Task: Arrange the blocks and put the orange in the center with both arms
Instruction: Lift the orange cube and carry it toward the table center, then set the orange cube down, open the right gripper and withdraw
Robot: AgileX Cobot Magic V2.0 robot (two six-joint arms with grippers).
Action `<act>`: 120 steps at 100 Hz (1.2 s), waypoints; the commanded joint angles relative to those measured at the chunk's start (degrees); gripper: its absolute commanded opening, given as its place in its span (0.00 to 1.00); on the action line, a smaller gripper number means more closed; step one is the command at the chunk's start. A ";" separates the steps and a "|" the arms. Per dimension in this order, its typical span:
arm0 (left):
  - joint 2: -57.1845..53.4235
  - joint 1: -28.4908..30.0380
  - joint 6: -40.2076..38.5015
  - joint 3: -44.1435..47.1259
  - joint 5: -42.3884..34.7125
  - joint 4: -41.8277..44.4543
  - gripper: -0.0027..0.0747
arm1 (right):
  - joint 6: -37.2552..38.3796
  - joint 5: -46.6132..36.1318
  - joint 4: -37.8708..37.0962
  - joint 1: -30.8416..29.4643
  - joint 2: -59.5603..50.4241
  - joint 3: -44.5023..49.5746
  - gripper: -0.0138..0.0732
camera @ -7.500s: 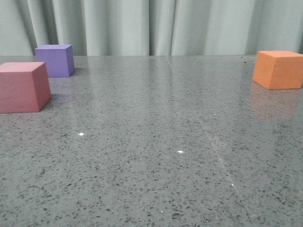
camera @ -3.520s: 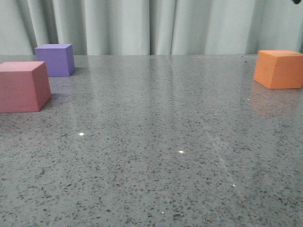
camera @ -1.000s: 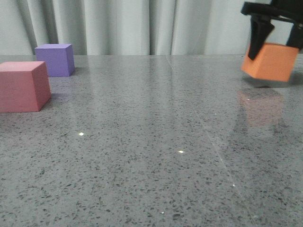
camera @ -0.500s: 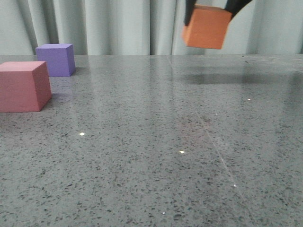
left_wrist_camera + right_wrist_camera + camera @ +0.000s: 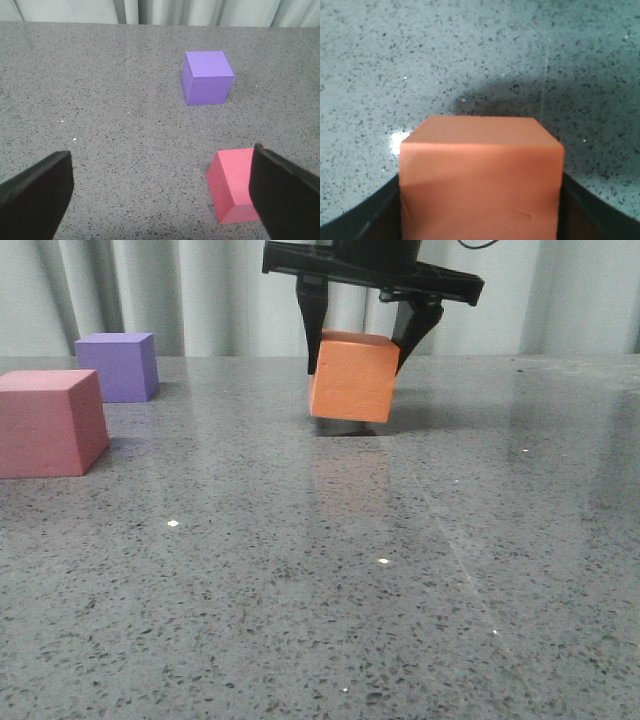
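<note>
My right gripper (image 5: pixel 360 358) is shut on the orange cube (image 5: pixel 353 376) and holds it just above the table near the middle; the cube fills the right wrist view (image 5: pixel 481 177) between the dark fingers (image 5: pixel 362 220). The pink cube (image 5: pixel 50 423) sits at the left front and the purple cube (image 5: pixel 119 367) behind it. In the left wrist view my left gripper (image 5: pixel 160 192) is open and empty above the table, with the pink cube (image 5: pixel 235 185) beside its one finger (image 5: pixel 285 195) and the purple cube (image 5: pixel 207 77) farther off.
The grey speckled table (image 5: pixel 320 570) runs back to a pale curtain (image 5: pixel 200 295). A dark shadow (image 5: pixel 345 428) lies under the orange cube.
The right gripper took hold of the orange cube at the far right, lifted it, carried it left, and has now lowered it near the table's middle. The pink and purple cubes have not moved.
</note>
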 commanded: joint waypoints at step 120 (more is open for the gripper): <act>-0.06 -0.04 -0.11 -2.10 -3.64 -0.52 0.91 | -2.85 4.71 1.13 -0.09 -10.33 -6.09 0.82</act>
